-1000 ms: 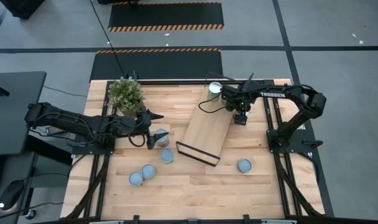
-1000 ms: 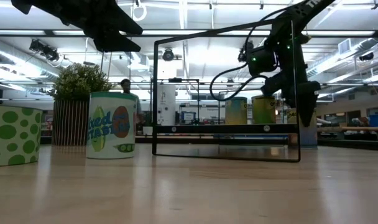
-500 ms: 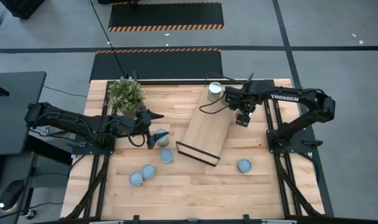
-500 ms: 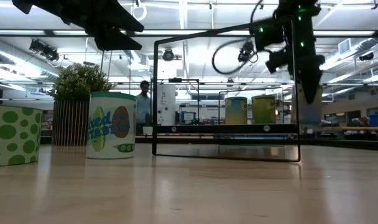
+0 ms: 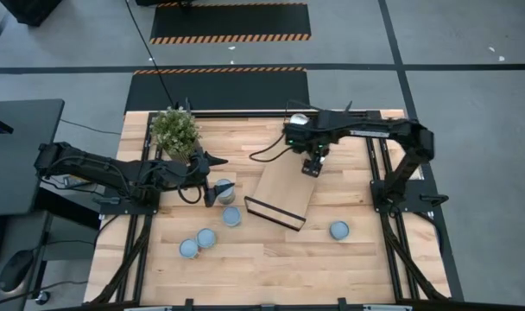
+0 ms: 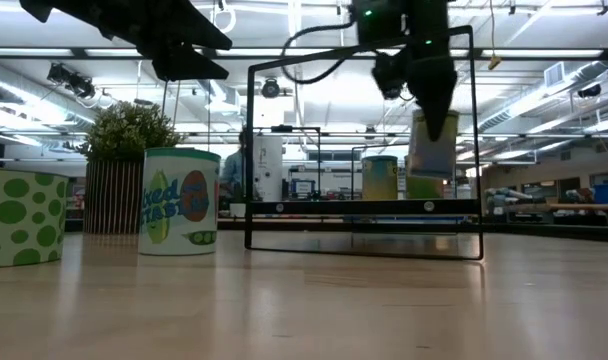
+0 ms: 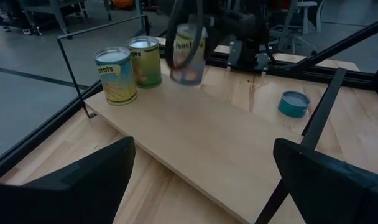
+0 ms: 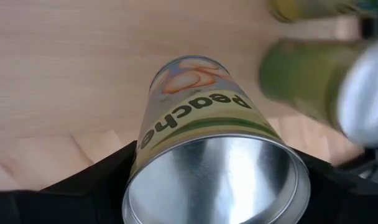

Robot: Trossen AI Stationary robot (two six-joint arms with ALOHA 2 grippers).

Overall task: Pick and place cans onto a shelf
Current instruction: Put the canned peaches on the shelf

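The right end effector [image 6: 429,100] grips a peach can [image 8: 204,146] above the shelf [image 5: 284,186]. Lower it slowly, flat, beside the two cans [image 7: 130,65] already there.

Cans on the desk: five in the high view — one beside the left claw [image 5: 222,188], one just below it [image 5: 231,216], a pair near the front edge [image 5: 205,238] [image 5: 188,249], one apart on the right [image 5: 338,230].
Cans standing on the shelf: two [image 7: 116,76] [image 7: 145,61].
Cans held in the air: one [image 8: 211,155], in the right claw [image 5: 312,166].
Shelves: one [image 5: 284,188].
Potted plants: one [image 5: 174,130].
Robot arms: two.
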